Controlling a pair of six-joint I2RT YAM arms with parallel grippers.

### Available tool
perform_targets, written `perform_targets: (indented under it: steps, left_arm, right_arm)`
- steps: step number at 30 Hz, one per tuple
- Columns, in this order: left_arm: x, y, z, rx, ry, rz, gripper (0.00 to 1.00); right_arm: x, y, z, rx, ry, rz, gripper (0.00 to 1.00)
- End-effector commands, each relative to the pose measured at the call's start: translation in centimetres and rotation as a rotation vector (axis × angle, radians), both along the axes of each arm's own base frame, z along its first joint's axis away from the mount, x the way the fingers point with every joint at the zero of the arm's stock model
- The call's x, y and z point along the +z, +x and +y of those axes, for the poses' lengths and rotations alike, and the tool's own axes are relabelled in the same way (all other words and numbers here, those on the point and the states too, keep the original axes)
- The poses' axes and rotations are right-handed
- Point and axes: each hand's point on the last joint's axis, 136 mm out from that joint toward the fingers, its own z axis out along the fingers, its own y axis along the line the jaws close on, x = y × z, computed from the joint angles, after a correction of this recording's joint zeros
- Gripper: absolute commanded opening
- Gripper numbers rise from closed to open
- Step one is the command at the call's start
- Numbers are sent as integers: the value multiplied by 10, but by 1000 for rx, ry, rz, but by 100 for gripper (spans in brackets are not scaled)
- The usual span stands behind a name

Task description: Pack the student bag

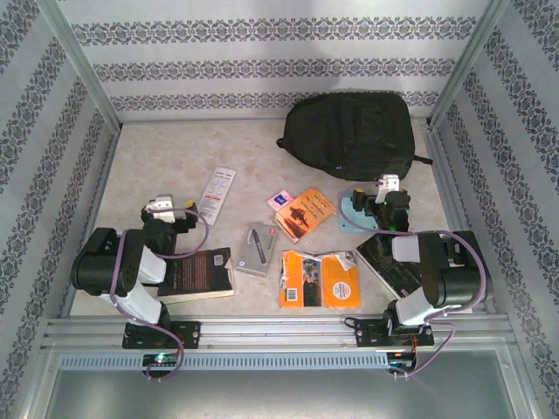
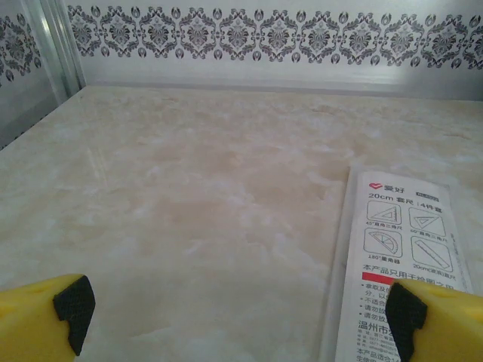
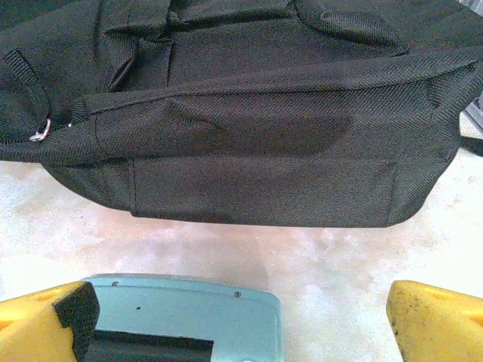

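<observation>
The student bag (image 1: pixel 351 133) is a large black backpack lying flat at the back right of the table. In the right wrist view its fabric side (image 3: pixel 249 128) spans the top, with a small metal ring at its left. My right gripper (image 1: pixel 386 194) hovers just in front of the bag, open (image 3: pixel 241 324), with a light blue flat device (image 3: pixel 189 317) below it and nothing held. My left gripper (image 1: pixel 192 209) is at the left, open (image 2: pixel 238 324) over bare tabletop. Its right finger (image 2: pixel 404 317) overlaps a white ruler-set packet (image 2: pixel 400 249).
Loose items lie mid-table: the ruler packet (image 1: pixel 218 194), a small card (image 1: pixel 281 200), an orange book (image 1: pixel 306 212), a grey flat case (image 1: pixel 256 249), an orange package (image 1: pixel 319 278). Dark books lie by each arm (image 1: pixel 197 272) (image 1: pixel 391 260). Patterned walls enclose the table.
</observation>
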Motion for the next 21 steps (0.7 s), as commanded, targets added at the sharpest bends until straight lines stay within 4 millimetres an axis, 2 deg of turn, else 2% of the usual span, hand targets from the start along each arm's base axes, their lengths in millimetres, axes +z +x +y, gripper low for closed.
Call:
perform_targets:
  steps: [1, 16, 21]
  left_arm:
    - [9, -2, 4, 12, -12, -42, 100]
    - [10, 2, -5, -41, -1, -43, 100]
    - [10, 2, 7, 29, -12, -46, 100]
  right_arm:
    - [11, 2, 2, 3, -13, -37, 98]
    - [12, 2, 2, 4, -13, -40, 98]
    - [11, 2, 2, 3, -13, -38, 98]
